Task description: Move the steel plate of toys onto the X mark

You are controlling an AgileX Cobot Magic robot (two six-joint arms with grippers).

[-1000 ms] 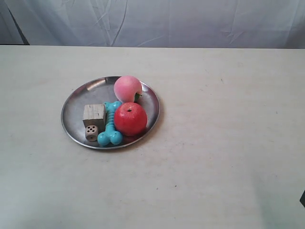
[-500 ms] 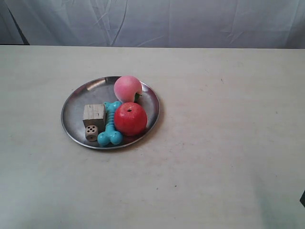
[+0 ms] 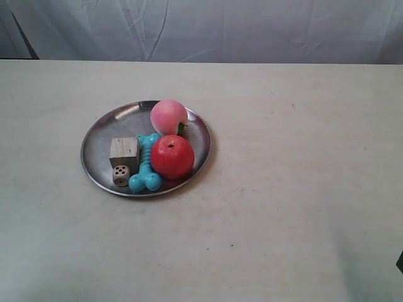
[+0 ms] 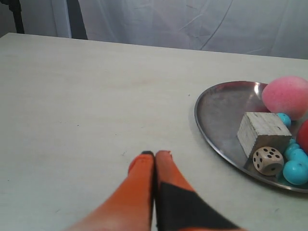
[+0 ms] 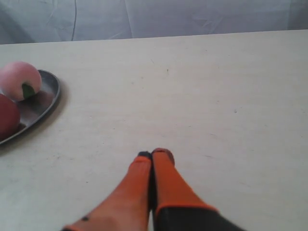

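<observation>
The steel plate [image 3: 101, 141] lies on the table's left half, holding the pink peach [image 3: 169, 116], red apple [image 3: 172, 156], turquoise bone [image 3: 147, 168], wooden cube [image 3: 124, 151] and die [image 3: 121, 175]. My left gripper [image 4: 155, 154] is shut and empty over bare table, a short way from the plate's rim [image 4: 211, 139], with the cube [image 4: 262, 132] and die [image 4: 268, 160] nearest to it. My right gripper [image 5: 153, 154] is also shut and empty, farther from the plate [image 5: 50, 98] on the peach [image 5: 19, 79] side. I cannot tell the X mark from tiny specks on the table.
The pale table [image 3: 302, 189] spreads wide to the plate's right and front. A grey cloth backdrop [image 3: 252, 28] hangs behind the far edge. A dark bit [image 3: 400, 261] shows at the exterior view's right edge. Neither gripper shows in the exterior view.
</observation>
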